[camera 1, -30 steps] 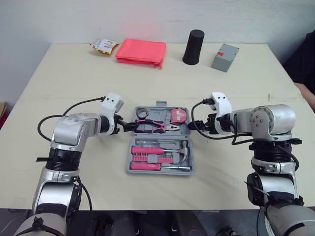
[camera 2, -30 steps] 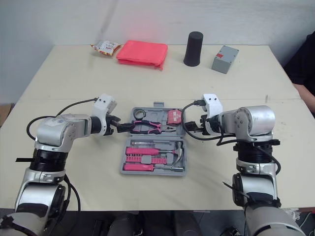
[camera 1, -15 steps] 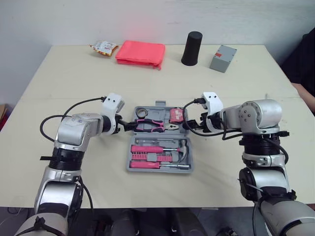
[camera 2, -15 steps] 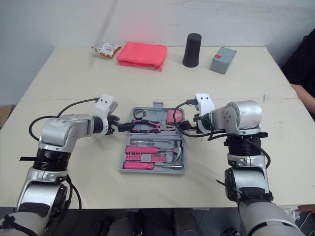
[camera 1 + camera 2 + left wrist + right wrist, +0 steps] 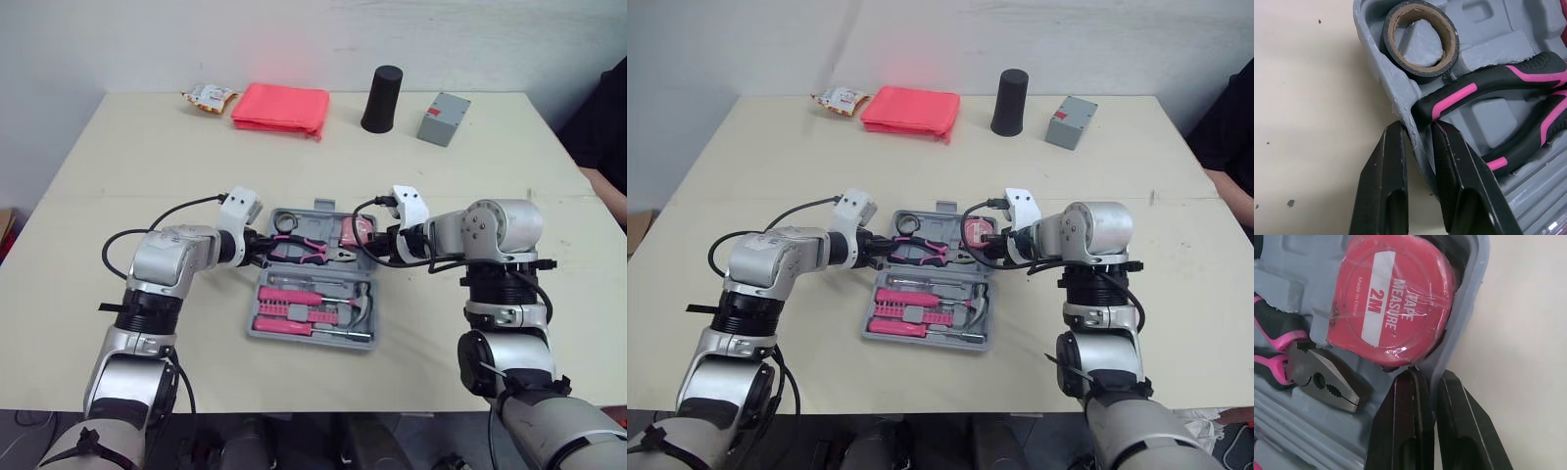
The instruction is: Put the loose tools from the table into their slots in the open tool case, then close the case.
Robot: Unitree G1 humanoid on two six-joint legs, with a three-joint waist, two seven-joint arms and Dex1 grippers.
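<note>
A grey tool case lies open mid-table. Its far half holds a black tape roll, pink-handled pliers and a red tape measure. The near half holds pink screwdrivers and a hammer. My left gripper is shut on the far half's left rim, one finger inside the wall and one outside. On the right rim, beside the tape measure, my right gripper is shut in the same way.
Along the table's far edge lie a snack packet, a red pouch, a black cylinder and a grey box. A person's dark sleeve shows at the right edge.
Both grippers moved inward to the case's far half and shut on its side rims. They were open a second ago.
</note>
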